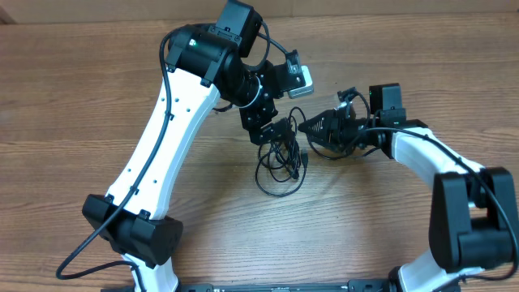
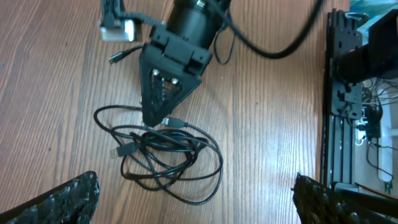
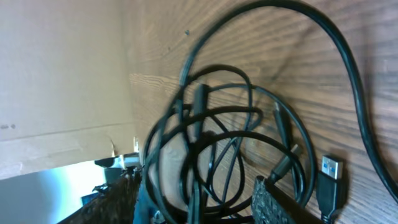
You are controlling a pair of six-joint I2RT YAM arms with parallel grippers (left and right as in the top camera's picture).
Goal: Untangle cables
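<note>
1. Your right gripper [image 2: 151, 119] looks partly open at the thin black tangled cables [image 1: 280, 162] mid-table.
2. Left gripper [image 2: 193, 193] hangs open above.
3. Yanking probably tightens knots.

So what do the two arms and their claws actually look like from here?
Both arms have white link shells with black joint housings and thick black cables running along them. The right arm shows a small green light on its black joint housing. The right claw is black, tapering to a wedge; its fingers look ribbed.
</note>
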